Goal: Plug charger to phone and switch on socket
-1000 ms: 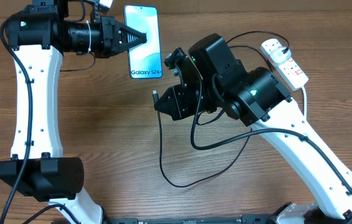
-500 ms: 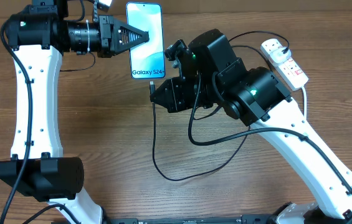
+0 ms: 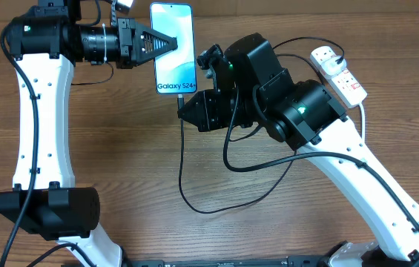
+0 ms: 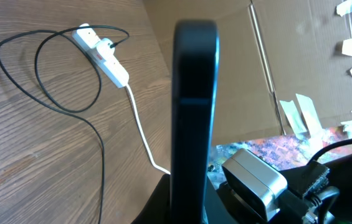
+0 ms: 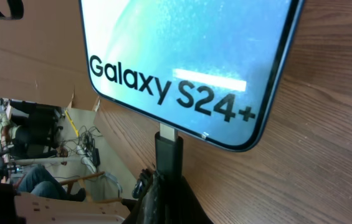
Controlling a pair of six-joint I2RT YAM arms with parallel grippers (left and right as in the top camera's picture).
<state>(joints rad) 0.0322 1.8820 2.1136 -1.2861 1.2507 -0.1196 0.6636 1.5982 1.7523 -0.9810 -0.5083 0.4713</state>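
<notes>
Step in hand: the right gripper (image 3: 185, 111) is bringing the connector (image 5: 168, 149) to the port in the phone's short edge. This looks like the plugging-in part, with the switch not yet reached.
Left gripper (image 3: 167, 44): its fingers are closing narrowly on the phone (image 3: 181, 67) from the long left side, steadying it.
Right gripper: its fingers are pinching the connector's black body, just on the near side of the phone.
Phone: it is being held up in the air over the far part of the worktop (image 3: 120, 170), a little left of the middle, with its screen facing up.
Charger (image 3: 182, 167): the cable is trailing from the connector in a loose loop towards the near edge, then running back under the right arm.
Socket (image 3: 340, 73): it is lying at the far right corner, well apart from both grippers. Its switch is too small to read.
Doing it well: the push should be going straight along the phone's length, with the connector square to the edge. The left fingers should be bracing against that push, and the slack loop should be staying free of tension.
Overhead alone: it is showing the whole layout, meaning both arms, the cable's loop and the gap to the socket.
Right wrist alone: it is showing the metal tip meeting the phone's edge. I cannot tell how deep it is seated.
Left wrist alone: it is showing the phone edge-on as a dark bar, and the socket's thick white cord (image 4: 139, 127) running off the worktop.
</notes>
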